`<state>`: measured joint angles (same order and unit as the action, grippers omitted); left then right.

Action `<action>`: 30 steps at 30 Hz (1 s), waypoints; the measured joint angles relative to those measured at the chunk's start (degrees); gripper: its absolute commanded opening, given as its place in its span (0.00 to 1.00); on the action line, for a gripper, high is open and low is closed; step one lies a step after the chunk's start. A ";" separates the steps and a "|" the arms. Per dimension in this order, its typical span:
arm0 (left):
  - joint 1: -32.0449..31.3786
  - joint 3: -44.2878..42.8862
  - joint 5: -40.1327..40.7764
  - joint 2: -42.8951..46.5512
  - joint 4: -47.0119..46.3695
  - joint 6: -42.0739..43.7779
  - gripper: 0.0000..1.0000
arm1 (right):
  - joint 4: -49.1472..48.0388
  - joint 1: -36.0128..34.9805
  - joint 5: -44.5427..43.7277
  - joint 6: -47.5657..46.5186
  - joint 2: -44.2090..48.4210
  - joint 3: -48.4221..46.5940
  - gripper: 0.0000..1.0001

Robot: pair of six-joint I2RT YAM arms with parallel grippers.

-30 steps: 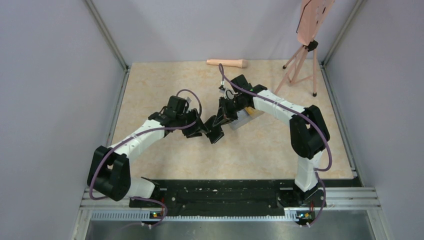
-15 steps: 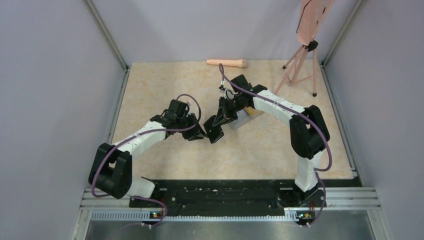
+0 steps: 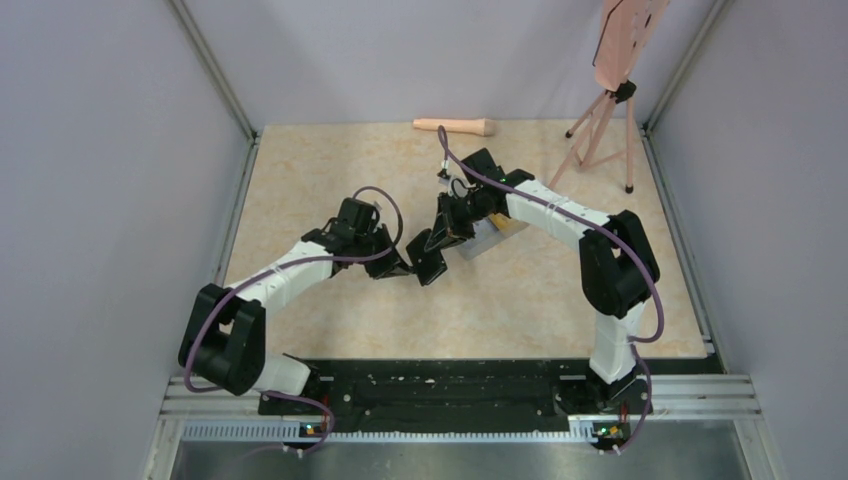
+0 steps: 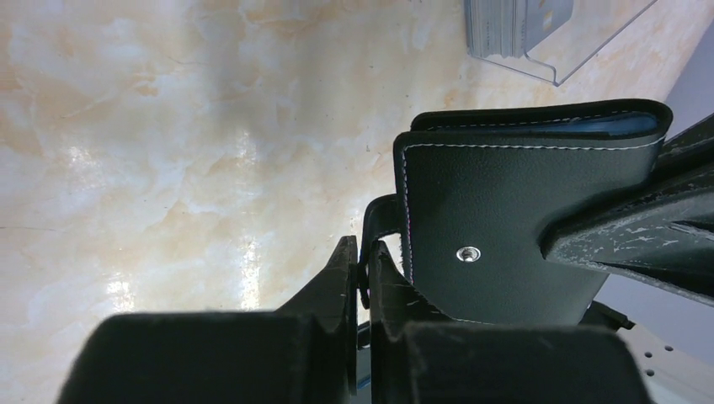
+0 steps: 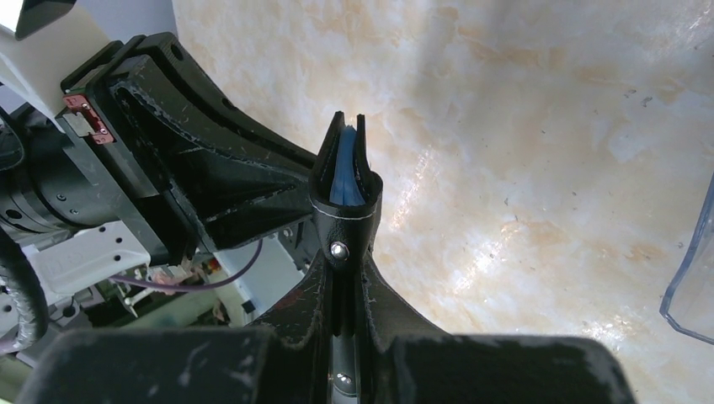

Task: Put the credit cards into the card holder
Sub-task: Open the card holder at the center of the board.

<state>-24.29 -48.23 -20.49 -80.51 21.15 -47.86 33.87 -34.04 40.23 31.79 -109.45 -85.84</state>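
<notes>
Grip check: the right fingers (image 5: 366,295) are clamping the card holder (image 4: 505,227) from above and holding it on edge, apparently clear of the counter (image 4: 168,126). From the right wrist the holder is showing edge-on, with its leaves lying almost shut and a strip of blue lining peeking between them. The left fingers (image 4: 354,278) are closed and pinching the clasp tab (image 4: 383,223) at the holder's side. The credit cards (image 4: 514,21) are sitting stacked in the clear box (image 4: 589,42) beyond the holder. None are showing in the holder.

Risks I am weighing:
- The tab is offering very little to grip, so it is likely to slide out of the left fingers as soon as they start pulling.
- Pulling sideways is loading the right-hand clamp. The holder may be twisting or creeping out of it, and could end up dropping onto the counter.
- The two wrists are working very close together, so opening the flap wide is risking a knock between them.
- Both sets of fingers are occupied, so nothing is free to fetch a card. Once released, the flap may be springing shut again.
</notes>
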 measured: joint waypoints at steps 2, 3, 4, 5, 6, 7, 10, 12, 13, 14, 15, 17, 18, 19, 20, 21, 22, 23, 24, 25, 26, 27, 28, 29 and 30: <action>0.00 -0.55 0.68 0.00 0.79 0.96 0.00 | -0.07 0.07 0.00 0.00 0.02 0.00 0.06; 0.00 -1.09 1.07 0.11 1.46 1.66 0.00 | -0.13 0.11 -0.04 -0.02 0.11 0.00 0.17; 0.00 -1.90 1.53 0.28 2.36 2.75 0.00 | -0.22 0.11 -0.11 0.00 0.28 0.00 0.29; 0.00 -2.84 1.95 0.59 3.21 3.98 0.00 | -0.35 0.20 -0.20 0.04 0.59 0.00 0.42; 0.00 -3.93 2.29 1.14 4.00 5.62 0.00 | -0.52 0.22 -0.37 -0.20 1.11 0.00 0.53; 0.00 -5.27 2.82 1.92 4.79 7.78 0.00 | -0.48 0.31 -0.72 -0.07 1.66 0.00 0.63; 0.00 -9.44 3.65 4.96 6.08 14.58 0.00 | -0.83 0.59 -3.13 -1.11 4.83 0.00 0.87; 0.11 -12.48 3.63 6.99 6.47 19.96 0.00 | -1.22 1.09 -5.55 -2.01 7.96 0.02 0.92; 0.13 -14.14 3.61 7.89 6.73 23.06 0.00 | -1.42 1.40 -6.80 -2.71 9.64 0.02 0.93; 0.13 -16.04 3.52 8.68 7.13 26.58 0.00 | -1.57 1.81 -7.87 -3.34 11.23 0.02 0.93; 0.13 -17.68 3.50 9.22 7.45 29.83 0.00 | -1.88 2.45 -9.11 -4.24 13.40 0.02 0.93; 0.13 -20.48 3.48 10.08 8.26 36.41 0.00 | -2.80 3.72 -11.08 -5.92 17.00 0.02 0.94; 0.13 -21.55 3.48 10.54 8.94 39.82 0.00 | -3.32 4.26 -11.96 -6.82 18.56 0.02 0.94; 0.13 -22.34 3.43 10.91 9.88 42.73 0.00 | -3.87 4.76 -12.68 -7.87 20.02 0.02 0.94; 0.13 -22.97 3.41 11.26 10.71 45.51 0.00 | -4.35 5.11 -13.22 -8.74 21.07 0.00 0.94; 0.15 -23.67 3.41 11.47 11.61 48.30 0.00 | -4.70 5.38 -13.40 -9.62 21.79 0.00 0.94; 0.15 -24.59 3.39 11.52 12.66 50.62 0.00 | -5.01 5.46 -13.35 -10.69 22.38 -0.02 0.94; 0.15 -25.29 3.41 11.52 13.31 51.89 0.00 | -5.33 5.44 -13.11 -11.47 22.62 -0.02 0.94; 0.15 -26.58 3.37 11.43 14.56 53.59 0.00 | -5.51 5.35 -12.68 -12.20 22.67 0.00 0.94; 0.15 -27.58 3.30 11.34 15.41 54.55 0.00 | -5.64 5.33 -11.91 -12.92 22.67 0.00 0.94; 0.15 -28.89 3.10 11.21 16.44 55.65 0.00 | -5.66 5.35 -11.37 -13.40 22.67 0.09 0.94; 0.15 -30.23 2.71 11.06 17.22 56.46 0.00 | -5.79 5.35 -10.47 -13.81 22.67 0.22 0.94; 0.15 -31.61 2.05 10.80 17.84 57.07 0.00 | -6.12 5.33 -9.60 -14.16 22.69 0.37 0.94; 0.15 -32.44 1.60 10.58 18.03 57.40 0.00 | -6.45 5.33 -8.57 -14.34 22.67 0.44 0.94; 0.15 -33.16 0.85 10.45 18.10 57.53 0.00 | -7.02 5.33 -7.32 -14.51 22.67 0.66 0.94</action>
<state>-24.14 -81.38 -19.64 -70.06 39.24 9.67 26.85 -28.71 32.91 17.28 -86.78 -85.19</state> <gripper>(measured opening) 0.037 0.937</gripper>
